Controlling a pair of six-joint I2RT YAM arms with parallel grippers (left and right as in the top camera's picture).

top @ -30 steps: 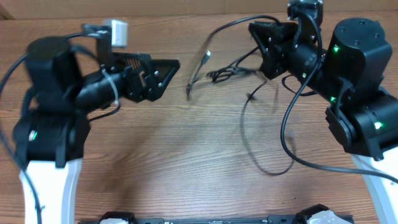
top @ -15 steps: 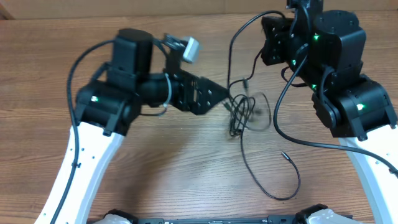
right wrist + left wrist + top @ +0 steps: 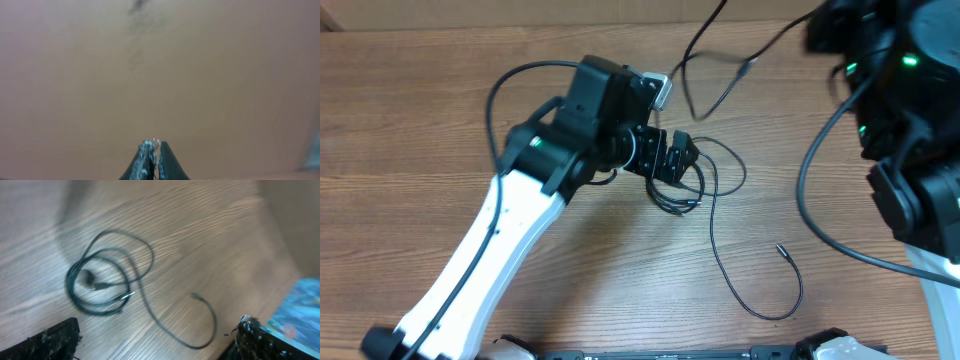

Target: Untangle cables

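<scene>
The cables form a small black tangle point(image 3: 680, 203) in the middle of the wooden table point(image 3: 570, 280). In the left wrist view they show as a loose coil point(image 3: 90, 277). One tail loops toward the front and ends in a small plug point(image 3: 783, 250) point(image 3: 196, 296). My left gripper point(image 3: 675, 165) point(image 3: 155, 342) hovers well above the tangle, open wide with nothing between its fingers point(image 3: 55, 340). Another thin strand point(image 3: 750, 66) hangs free of the tangle at the top right, where my right arm point(image 3: 910, 120) is. The right gripper point(image 3: 153, 145) is shut, with a thin dark strand pinched at its tips.
The right arm's thick black wire point(image 3: 802, 190) hangs in a loop over the table's right side. A cardboard-brown wall fills the right wrist view. The table's back edge point(image 3: 520, 28) runs along the top of the overhead view.
My left arm has swung right and reached over the tangle, staying open. The right arm has pulled up and back to the top right, drawing a strand with it. The tangle has shifted.
</scene>
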